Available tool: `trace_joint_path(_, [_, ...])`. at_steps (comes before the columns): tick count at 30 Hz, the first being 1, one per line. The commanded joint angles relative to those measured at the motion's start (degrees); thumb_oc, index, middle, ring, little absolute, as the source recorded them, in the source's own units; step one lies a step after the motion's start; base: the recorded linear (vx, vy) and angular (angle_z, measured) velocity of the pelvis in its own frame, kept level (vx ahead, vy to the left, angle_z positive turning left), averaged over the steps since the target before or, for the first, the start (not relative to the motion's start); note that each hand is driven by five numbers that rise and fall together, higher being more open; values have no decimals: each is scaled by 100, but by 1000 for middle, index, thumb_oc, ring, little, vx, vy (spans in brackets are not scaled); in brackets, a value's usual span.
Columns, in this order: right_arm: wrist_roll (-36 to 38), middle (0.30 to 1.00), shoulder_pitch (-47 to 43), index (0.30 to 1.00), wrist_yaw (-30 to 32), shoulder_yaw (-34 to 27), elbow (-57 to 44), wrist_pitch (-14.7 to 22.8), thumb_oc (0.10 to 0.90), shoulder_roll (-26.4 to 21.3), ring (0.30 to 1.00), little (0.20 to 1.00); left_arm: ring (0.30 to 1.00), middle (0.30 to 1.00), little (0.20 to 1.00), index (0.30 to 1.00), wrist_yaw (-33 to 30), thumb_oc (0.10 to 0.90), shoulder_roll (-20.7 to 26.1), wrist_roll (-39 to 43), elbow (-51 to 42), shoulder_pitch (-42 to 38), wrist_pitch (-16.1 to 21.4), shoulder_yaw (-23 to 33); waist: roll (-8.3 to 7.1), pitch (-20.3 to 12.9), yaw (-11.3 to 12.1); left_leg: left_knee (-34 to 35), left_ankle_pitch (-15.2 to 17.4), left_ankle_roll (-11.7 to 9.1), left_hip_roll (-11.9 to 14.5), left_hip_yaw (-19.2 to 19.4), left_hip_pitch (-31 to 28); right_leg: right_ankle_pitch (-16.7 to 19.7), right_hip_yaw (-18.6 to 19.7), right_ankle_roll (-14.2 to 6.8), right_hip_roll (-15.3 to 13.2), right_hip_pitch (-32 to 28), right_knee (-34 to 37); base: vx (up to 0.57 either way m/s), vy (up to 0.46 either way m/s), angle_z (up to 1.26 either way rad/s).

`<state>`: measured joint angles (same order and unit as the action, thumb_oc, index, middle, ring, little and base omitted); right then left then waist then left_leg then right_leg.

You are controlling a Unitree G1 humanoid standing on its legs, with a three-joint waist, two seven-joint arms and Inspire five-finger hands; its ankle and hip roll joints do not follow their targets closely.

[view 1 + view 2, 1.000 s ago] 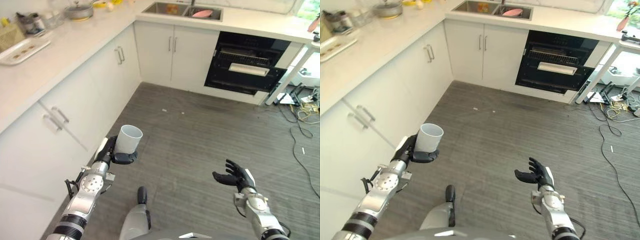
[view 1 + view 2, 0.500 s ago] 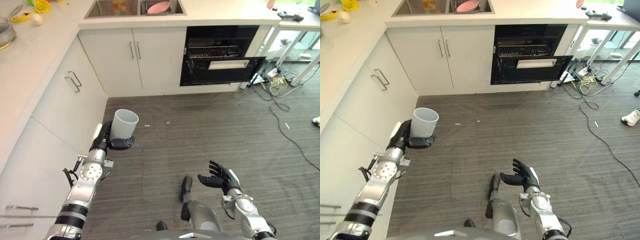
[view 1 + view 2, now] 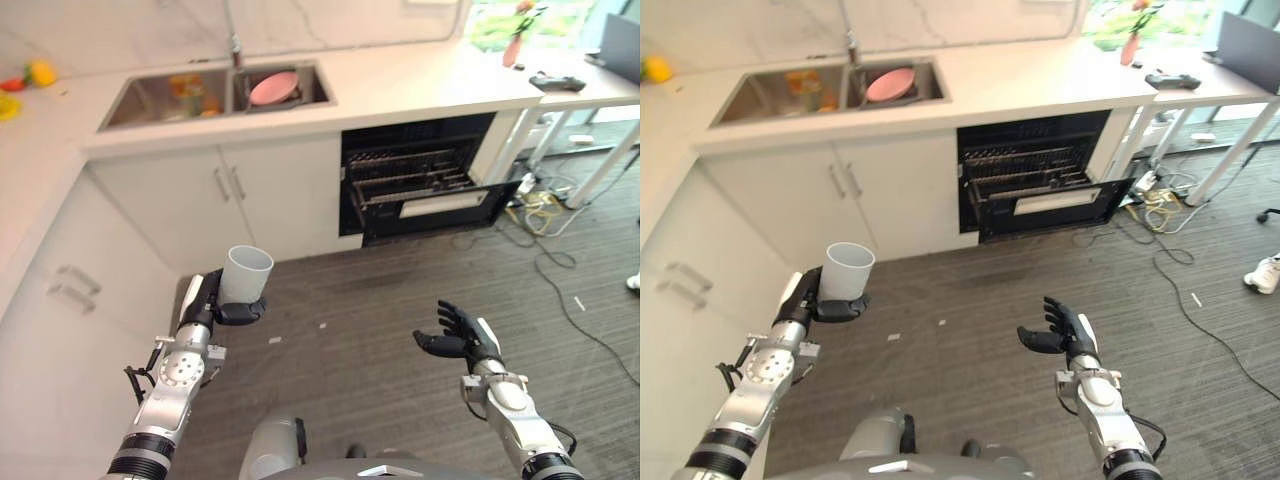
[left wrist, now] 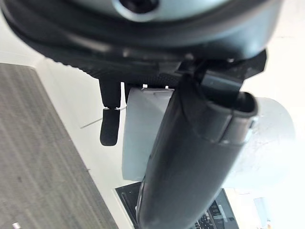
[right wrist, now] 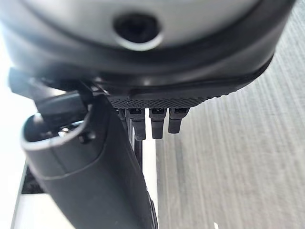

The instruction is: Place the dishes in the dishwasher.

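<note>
- The view has swung since the earlier frame; the open dishwasher (image 3: 420, 185) now sits at upper centre, and the cup is still gripped.
- Left hand (image 3: 205, 305), lower left, curls round the upright white cup (image 3: 246, 276).
- Right hand (image 3: 455, 338), lower right, is spread open and empty.

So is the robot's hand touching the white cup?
Touching. In the left eye view the left hand wraps its fingers round the white cup, and the left wrist view shows the thumb lying across its side.
</note>
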<state>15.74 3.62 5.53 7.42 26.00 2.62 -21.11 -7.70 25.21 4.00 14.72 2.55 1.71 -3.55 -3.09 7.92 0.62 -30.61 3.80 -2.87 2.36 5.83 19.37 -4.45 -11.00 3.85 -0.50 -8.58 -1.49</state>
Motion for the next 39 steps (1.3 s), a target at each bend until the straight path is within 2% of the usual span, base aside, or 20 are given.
trace_joint_path(1, [-112,900,-368,900,-45,-14,-304,425,800,-168,900,900,300,300,300,300,-250,400,199,40,-796,-393,629,234,93,-90,198,1230,-454,41,-180,-259,-748,255,-26,-594,-25,369,79,459,106,-73])
trace_joint_path(2, [-147,900,-428,900,-60,49,-217,427,800,-80,900,900,300,300,300,300,-300,400,217,10,-811,-358,628,278,194,-75,298,1929,-842,-79,-332,-774,-661,87,216,-574,148,147,-19,300,66,-73])
trace_joint_path(6, [-221,900,-399,900,-167,114,-192,396,800,38,900,900,300,300,300,300,-249,400,242,-128,-786,-285,605,290,232,-220,345,2309,-802,73,-350,-631,-1127,-208,305,-672,135,29,-493,462,157,-116])
trace_joint_path(8, [-297,900,-375,900,-260,136,-206,369,800,123,900,900,300,300,300,300,-225,400,267,-166,-773,-225,583,344,217,-274,370,2280,-599,197,-433,-565,-1308,-98,199,-906,-10,170,-1126,351,189,-54])
trace_joint_path(10, [-405,900,-457,900,-337,194,-289,325,800,149,900,900,300,300,300,300,-260,400,322,-182,-792,-149,571,439,280,-211,353,2212,-420,396,-480,-491,-1497,378,181,-1218,-281,675,-2215,282,207,-46])
trace_joint_path(13, [-467,900,-512,900,-385,216,-395,321,800,158,900,900,300,300,300,300,-298,400,363,-216,-777,-164,567,452,376,-137,298,2222,-281,568,-486,-420,-1691,672,178,-1345,-394,1120,-3046,158,141,-28])
trace_joint_path(14, [-495,900,-521,900,-399,228,-466,329,800,191,900,900,300,300,300,300,-320,400,321,-215,-778,-124,552,511,438,-157,285,2306,-161,635,-477,-336,-1889,526,-33,-1298,-556,1282,-3082,275,147,-11])
trace_joint_path(15, [-492,900,-542,900,-407,228,-522,344,800,215,900,900,300,300,300,300,-336,400,296,-194,-786,-89,566,566,437,-169,314,2415,-88,622,-472,-296,-2047,324,-215,-1220,-737,1278,-2759,236,57,-34])
trace_joint_path(17, [-485,900,-583,900,-412,223,-585,351,800,171,900,900,300,300,300,300,-319,400,294,-149,-799,-65,609,593,458,-259,327,2569,-106,545,-397,-262,-2068,138,-355,-1083,-773,1306,-1985,162,-53,-57])
trace_joint_path(19, [-484,900,-575,900,-399,211,-628,361,800,133,900,900,300,300,300,300,-336,400,293,-148,-768,-73,629,577,465,-285,303,2668,-98,513,-375,-291,-2144,151,-249,-1037,-666,1354,-1582,182,-64,-30])
trace_joint_path(20, [-461,900,-549,900,-353,165,-861,413,800,38,900,900,300,300,300,300,-384,400,291,-173,-705,-123,654,521,415,-279,206,2771,-63,491,-408,-366,-2286,405,164,-1105,-517,1585,-1022,213,-68,3])
trace_joint_path(22, [-439,900,-517,900,-313,117,-1107,458,800,-9,900,900,300,300,300,300,-462,400,269,-207,-610,-209,649,439,399,-234,162,2843,-13,480,-419,-382,-2430,591,307,-1156,-426,1685,-867,256,-102,8])
trace_joint_path(23, [-417,900,-469,900,-311,67,-1395,519,800,-43,900,900,300,300,300,300,-443,400,226,-208,-575,-249,664,395,366,-245,147,2875,58,449,-432,-312,-2514,609,73,-1158,-503,1529,-587,168,-101,5])
trace_joint_path(25, [-418,900,-459,900,-312,63,-1406,513,800,-44,900,900,300,300,300,300,-443,400,224,-208,-574,-248,664,392,372,-240,137,2877,57,448,-429,-325,-2523,618,58,-1158,-501,1504,-564,141,-95,1])
trace_joint_path(28, [-361,900,-245,900,-347,-111,-1814,592,800,-112,900,900,300,300,300,300,-446,400,131,-206,-508,-293,675,341,310,-373,45,2654,170,261,-372,-320,-2492,512,209,-1047,-370,1228,-392,216,-160,25])
trace_joint_path(30, [-109,900,-103,900,-290,-263,-2101,659,800,-179,900,900,300,300,300,300,-399,400,121,-125,-557,-415,692,265,274,-261,-21,1098,88,-24,-194,-289,-2018,326,96,-839,-308,979,-418,139,-220,26])
trace_joint_path(31, [-108,900,-103,900,-291,-268,-2105,656,800,-177,900,900,300,300,300,300,-399,400,123,-125,-557,-420,691,264,265,-276,-32,1079,73,-22,-204,-300,-1975,344,85,-837,-318,1002,-409,63,-134,41])
trace_joint_path(34, [48,900,-11,900,-213,-436,-2432,724,800,-264,900,900,300,300,300,300,-430,400,49,-48,-567,-489,714,194,221,-93,-44,-317,-256,-166,-54,-256,-1317,174,-2,-620,-296,722,-403,79,-132,28])
trace_joint_path(36, [99,900,56,900,-167,-529,-2537,731,800,-295,900,900,300,300,300,300,-428,400,7,-38,-570,-530,714,129,204,-75,-75,-100,-316,-136,162,-106,-1118,89,-78,-602,-316,572,-323,181,-18,17])
trace_joint_path(39, [226,900,-35,900,-159,-513,-2499,762,800,-324,900,900,300,300,300,300,-403,400,28,20,-607,-463,735,86,197,-126,-17,1401,-410,-153,493,-145,-1128,61,-8,-742,-413,452,-128,189,128,13])
